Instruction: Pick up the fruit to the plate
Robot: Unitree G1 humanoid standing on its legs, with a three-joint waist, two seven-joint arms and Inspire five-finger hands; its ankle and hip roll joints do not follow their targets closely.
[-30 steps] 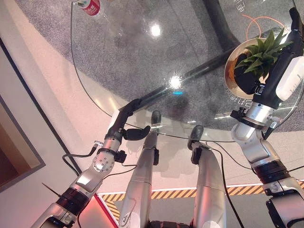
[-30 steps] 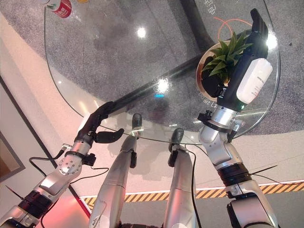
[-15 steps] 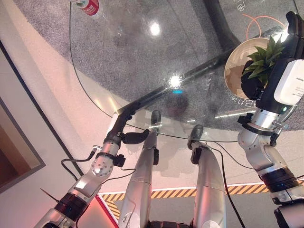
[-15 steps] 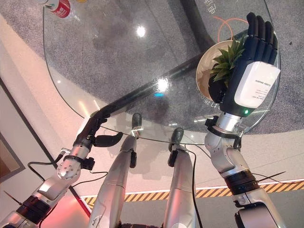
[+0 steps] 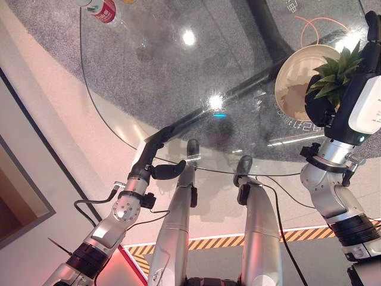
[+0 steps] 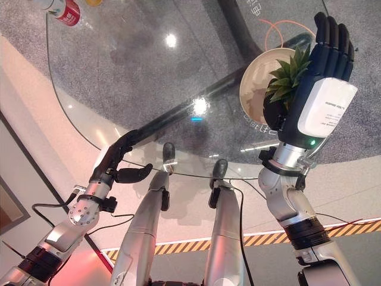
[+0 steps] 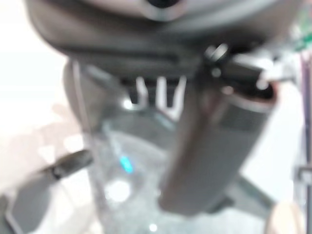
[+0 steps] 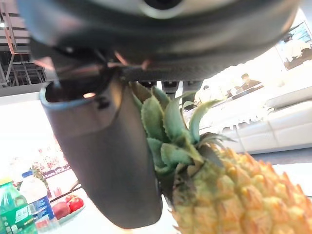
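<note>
reaching over the far right rim of a round glass table [image 5: 119,89], the robot's right hand [image 6: 324,89] stands upright with its fingers [image 6: 334,36] straight and spread, relaxed rather than curled, holding the pineapple between thumb and palm. just beside its palm side sits the pineapple [image 8: 234,195], its green crown [image 6: 289,74] fanning out against the hand; in the right wrist view the thumb [image 8: 107,156] hangs close beside the leafy top and the scaly yellow body, gripping the fruit by its leafy top. the fruit is held up above a cream-coloured plate [image 5: 292,77] at the table's right edge, the plate's bare rim showing toward the table's centre. an orange cord [image 5: 315,24] loops on the glass beyond the plate. at the table's near left edge the left hand [image 5: 156,152] lies along the rim, fingers extended and flat against the glass edge, thumb [image 5: 169,171] sticking out sideways below it, holding nothing. a red-labelled bottle [image 5: 104,11] stands at the far left of the table, well apart from both hands. bright lamp reflections [image 5: 215,102] glint on the glass between the two arms. grey speckled carpet [image 5: 47,36] shows through and around the tabletop.
</note>
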